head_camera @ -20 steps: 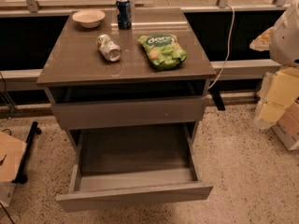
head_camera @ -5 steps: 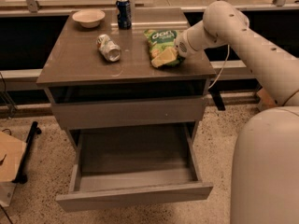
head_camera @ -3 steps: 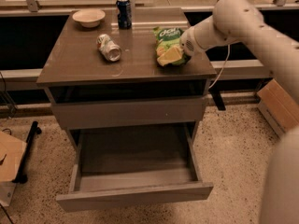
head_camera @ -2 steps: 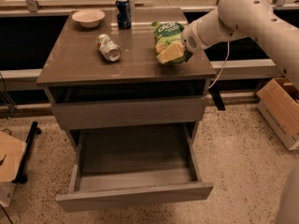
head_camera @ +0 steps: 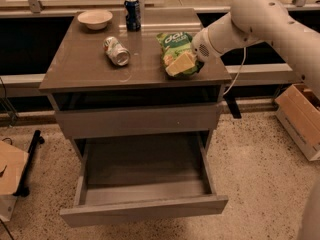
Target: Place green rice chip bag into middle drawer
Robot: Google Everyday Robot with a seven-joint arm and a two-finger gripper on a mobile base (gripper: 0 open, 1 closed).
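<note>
Bag (head_camera: 172, 43) in the gripper (head_camera: 182, 64) at the near right corner of the surface (head_camera: 80, 59), bound for the drawer (head_camera: 145, 211), which stands pulled fully out and bare inside, nearest the camera. Above it the upper front (head_camera: 137, 120) is closed flush, so the drawer's rear part lies under an overhang and only the forward part is open from above. The gripper's fingers appear clamped on the bag's near end, one pale finger (head_camera: 179, 64) lying across its face; whether the bag's bottom touches the surface cannot be told. The carry looks best done by lifting clear, drawing the bag out past the surface's front edge, then lowering it straight over the drawer's open forward part before letting go, keeping the crinkly bag from catching on the edge or the upper front. Room on the right is free down to a box (head_camera: 300, 119) on the floor. Left of the bag lies a crushed can (head_camera: 116, 50), well apart; farther back stand a bowl (head_camera: 95, 19) and a blue can (head_camera: 132, 13).
</note>
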